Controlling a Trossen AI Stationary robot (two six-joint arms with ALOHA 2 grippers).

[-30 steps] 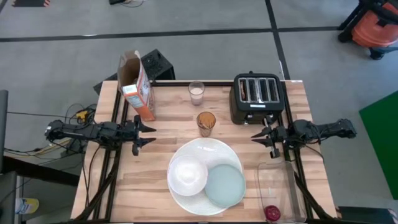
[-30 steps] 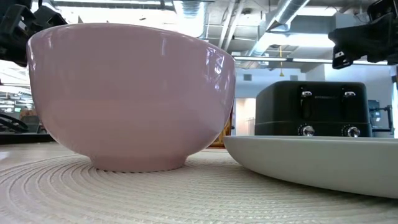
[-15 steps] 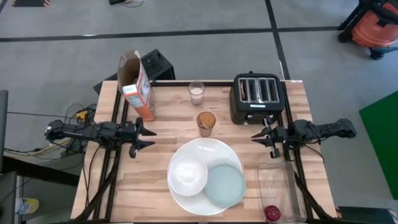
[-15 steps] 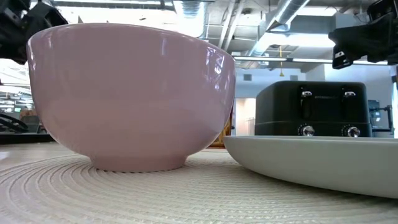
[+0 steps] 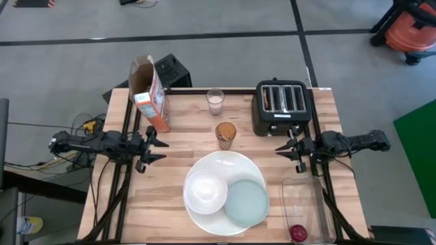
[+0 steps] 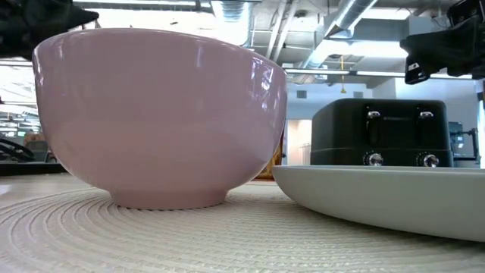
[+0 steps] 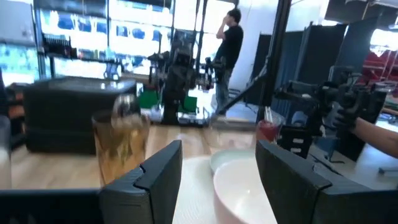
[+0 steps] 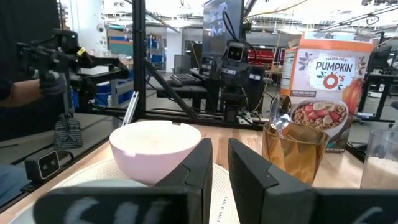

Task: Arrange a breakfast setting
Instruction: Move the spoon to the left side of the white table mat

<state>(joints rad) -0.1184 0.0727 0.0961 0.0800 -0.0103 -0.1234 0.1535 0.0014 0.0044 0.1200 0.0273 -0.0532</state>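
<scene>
bowl [image 5: 206, 191] and small plate [image 5: 246, 202] on round placemat [image 5: 221, 163], glasses [image 5: 225, 133] behind, toaster [image 5: 281, 106] right

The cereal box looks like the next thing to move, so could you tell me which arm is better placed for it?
Probably the left: the left gripper hovers open just in front of the cereal box, while the right gripper sits across the table by the toaster.

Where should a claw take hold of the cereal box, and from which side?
Grip the cereal box across its narrow faces, mid-height or higher, coming level from the left claw's side. It stands upright at the table's back left with its top flaps open, so the top offers no firm hold.
</scene>
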